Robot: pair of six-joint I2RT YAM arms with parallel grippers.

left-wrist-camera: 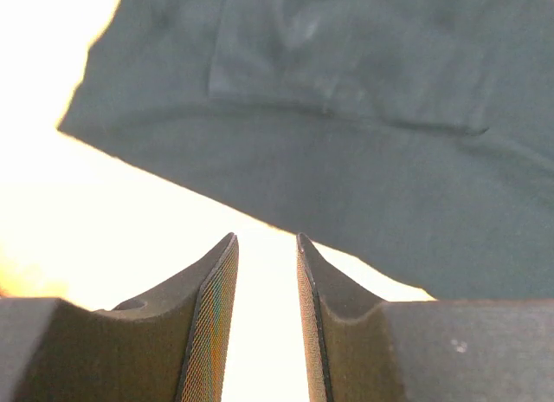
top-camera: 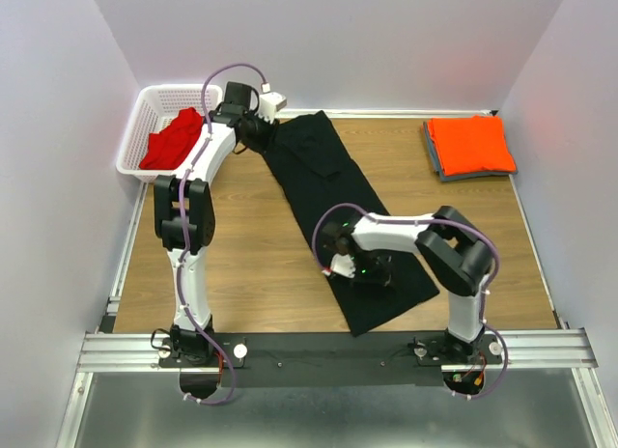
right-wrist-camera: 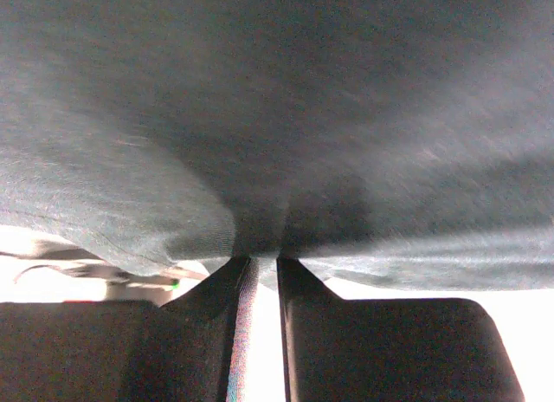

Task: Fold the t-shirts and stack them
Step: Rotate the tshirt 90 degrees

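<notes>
- Cloth of the black t-shirt (top-camera: 319, 182) looked soft and limp; its corners seemed the best holds.
- The right gripper (right-wrist-camera: 258, 262) pinched it; the left gripper (left-wrist-camera: 267, 239) stood slightly parted, empty.

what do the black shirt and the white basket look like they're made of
black shirt: soft matte knit cloth, likely cotton jersey; it creases, drapes and shows fine fibres up close. white basket: probably rigid moulded plastic, judging by its thin open mesh walls.
</notes>
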